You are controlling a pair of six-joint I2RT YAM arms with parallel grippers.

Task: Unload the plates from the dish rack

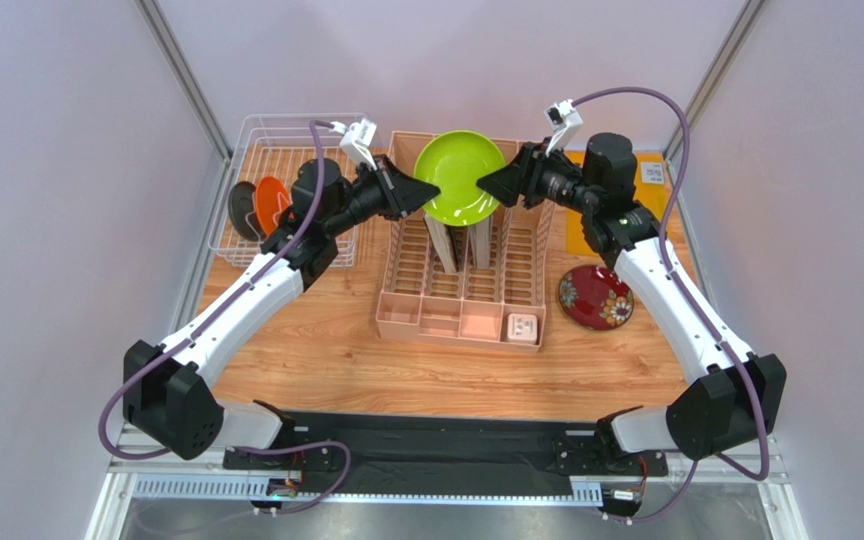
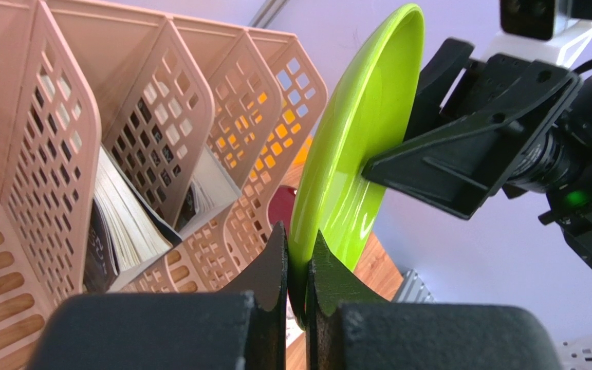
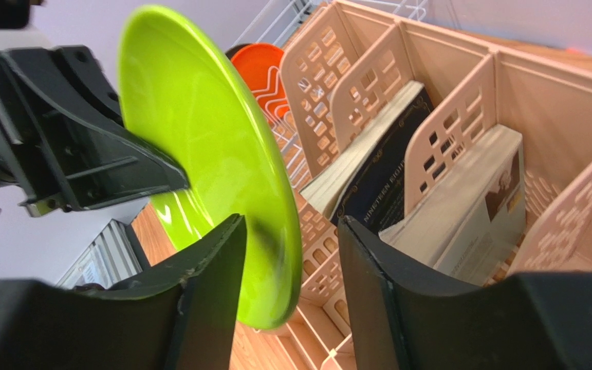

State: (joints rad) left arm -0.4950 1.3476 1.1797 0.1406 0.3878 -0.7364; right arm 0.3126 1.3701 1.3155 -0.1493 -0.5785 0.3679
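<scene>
1. In the overhead view, look to the upper middle. The lime green plate [image 1: 458, 174] is held in the air over the far end of the pink organiser [image 1: 465, 295], clear of the dish rack [image 1: 277, 144].
2. Your left fingers [image 1: 412, 191] are clamped together on the plate's left rim. In the left wrist view the rim is pinched between both tips at the bottom centre of the frame.
3. Your right fingers [image 1: 496, 186] are at the opposite rim and stand apart. In the right wrist view the plate's edge sits in the gap between them. It is close to the finger on the left of that frame, and there is a clear space before the other finger.
4. The white wire dish rack sits at the upper left of the overhead view. The orange plate [image 1: 272, 203] and the dark slate plate [image 1: 244, 209] stand on edge side by side at its near end.
5. The dark red plate [image 1: 595, 297] lies flat on the bench [image 1: 324, 360], right of the organiser and beside your right arm.
6. Books [image 3: 376, 181] stand in the organiser's slots.
</scene>
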